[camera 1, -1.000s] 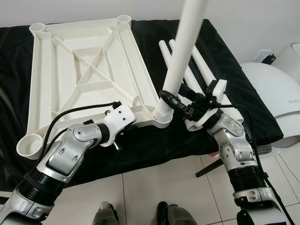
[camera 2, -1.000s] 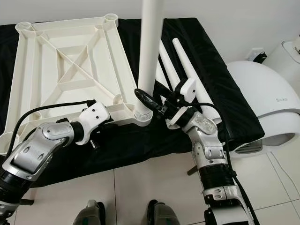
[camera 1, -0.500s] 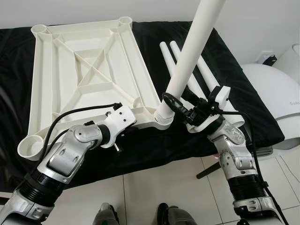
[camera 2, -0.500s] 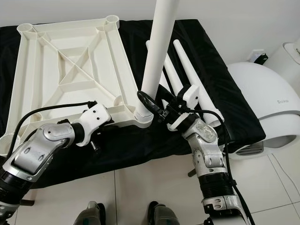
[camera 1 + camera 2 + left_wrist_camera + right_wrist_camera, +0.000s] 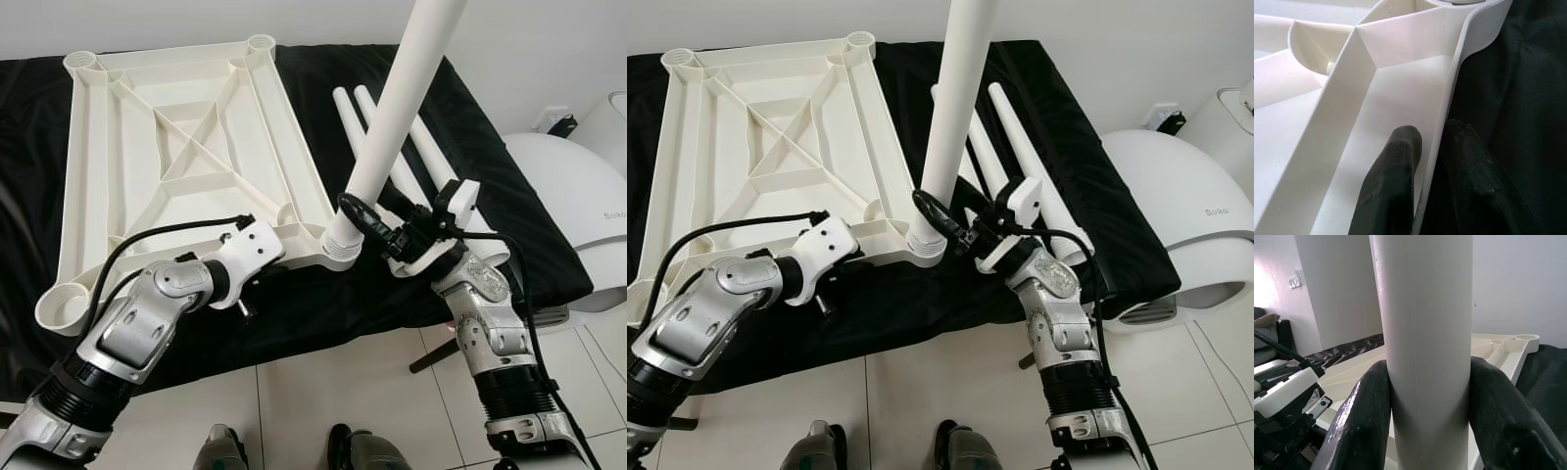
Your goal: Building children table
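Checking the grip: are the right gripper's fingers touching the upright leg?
Touching. The right wrist view shows both fingers of the right gripper pressed against the upright leg.

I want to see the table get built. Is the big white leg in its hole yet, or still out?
In. The leg stands with its foot in the tabletop's corner socket, leaning a bit. The right gripper clamps it.

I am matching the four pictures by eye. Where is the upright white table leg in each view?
Left eye view: table leg right of centre, foot in the tabletop's near corner socket.
Right eye view: centre.
Left wrist view: out of frame.
Right wrist view: centre, between the right gripper's fingers.
Shared landmark: that socket.
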You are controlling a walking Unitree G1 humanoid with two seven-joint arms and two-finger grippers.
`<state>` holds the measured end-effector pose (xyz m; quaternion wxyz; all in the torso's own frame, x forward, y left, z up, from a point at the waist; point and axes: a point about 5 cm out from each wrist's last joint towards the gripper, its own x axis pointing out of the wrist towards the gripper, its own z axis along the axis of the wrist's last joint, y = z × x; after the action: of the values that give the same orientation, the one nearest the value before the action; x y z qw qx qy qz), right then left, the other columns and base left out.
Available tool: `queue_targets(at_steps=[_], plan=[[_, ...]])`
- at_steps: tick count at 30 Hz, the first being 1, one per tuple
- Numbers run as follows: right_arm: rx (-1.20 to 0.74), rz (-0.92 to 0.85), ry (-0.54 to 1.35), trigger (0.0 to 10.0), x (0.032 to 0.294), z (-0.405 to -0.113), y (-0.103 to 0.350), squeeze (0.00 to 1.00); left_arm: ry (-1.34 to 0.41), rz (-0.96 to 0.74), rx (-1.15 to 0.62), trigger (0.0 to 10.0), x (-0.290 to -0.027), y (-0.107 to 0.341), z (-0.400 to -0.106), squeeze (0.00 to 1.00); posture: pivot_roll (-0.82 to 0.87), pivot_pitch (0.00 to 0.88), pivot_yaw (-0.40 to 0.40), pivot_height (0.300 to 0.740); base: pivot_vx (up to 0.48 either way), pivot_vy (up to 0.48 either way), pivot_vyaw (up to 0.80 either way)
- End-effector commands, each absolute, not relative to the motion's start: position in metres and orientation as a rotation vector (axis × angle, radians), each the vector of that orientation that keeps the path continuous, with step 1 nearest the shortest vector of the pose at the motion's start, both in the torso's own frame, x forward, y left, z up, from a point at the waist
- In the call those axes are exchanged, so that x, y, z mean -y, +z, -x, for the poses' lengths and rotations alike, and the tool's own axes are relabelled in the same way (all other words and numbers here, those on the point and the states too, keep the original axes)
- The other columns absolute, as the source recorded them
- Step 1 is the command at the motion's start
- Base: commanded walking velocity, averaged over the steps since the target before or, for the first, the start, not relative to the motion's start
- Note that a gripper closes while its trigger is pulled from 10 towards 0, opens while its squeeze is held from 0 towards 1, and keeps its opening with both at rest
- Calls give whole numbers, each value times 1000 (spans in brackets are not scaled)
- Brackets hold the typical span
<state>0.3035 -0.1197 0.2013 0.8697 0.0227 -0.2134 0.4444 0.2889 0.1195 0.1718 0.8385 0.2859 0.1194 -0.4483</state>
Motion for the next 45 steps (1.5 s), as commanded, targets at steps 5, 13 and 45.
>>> queue_targets(at_steps=[5, 13, 45], plan=[[268, -57, 941, 10000, 115, -299, 169, 0, -1011, -609, -288, 10000, -117, 167, -283, 0, 87, 222, -43, 740, 0, 0, 0], [285, -70, 923, 10000, 112, -296, 170, 0, -1012, -612, -283, 10000, -116, 168, -285, 0, 85, 221, -42, 740, 0, 0, 0], [339, -78, 830, 10000, 98, -285, 177, 0, -1007, -621, -271, 10000, -116, 173, -287, 0, 89, 219, -42, 740, 0, 0, 0]])
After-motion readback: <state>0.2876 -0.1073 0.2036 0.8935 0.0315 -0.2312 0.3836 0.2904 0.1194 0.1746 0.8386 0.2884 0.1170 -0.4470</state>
